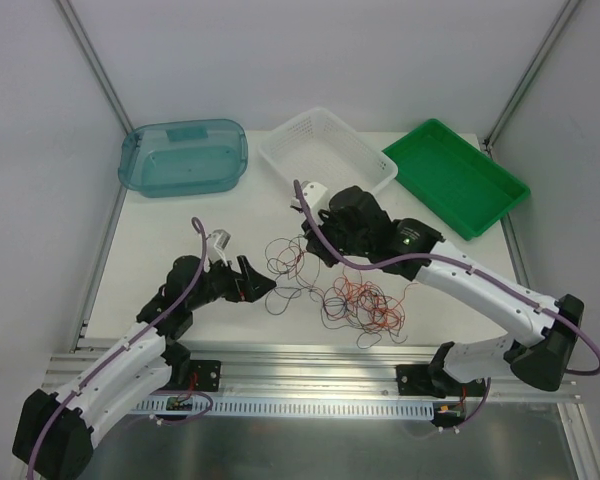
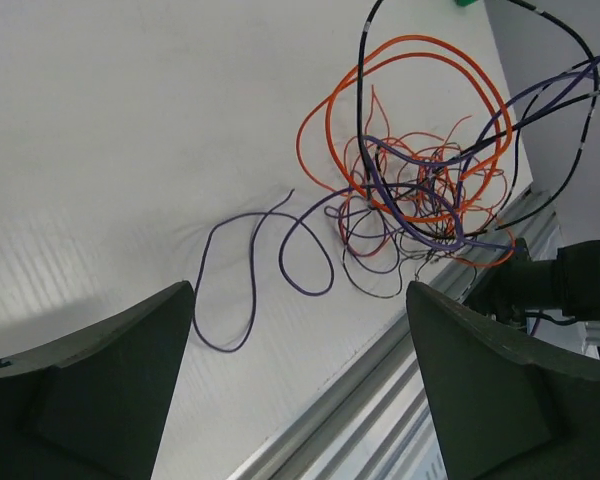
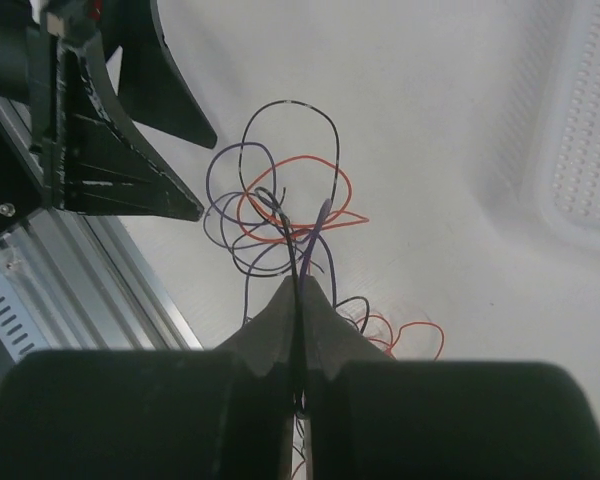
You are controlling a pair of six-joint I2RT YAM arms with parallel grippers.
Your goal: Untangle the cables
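Observation:
A tangle of thin orange, purple and black cables lies on the white table, with a smaller looped part drawn out to its left. In the left wrist view the tangle lies ahead, and a loose purple cable trails toward me. My right gripper is shut on a black and a purple cable, which run out between its closed fingertips. My left gripper is open and empty, just left of the looped part and near the table's front edge.
A teal tub, a white basket and a green tray stand along the back of the table. A metal rail runs along the front edge. My left gripper shows close by in the right wrist view.

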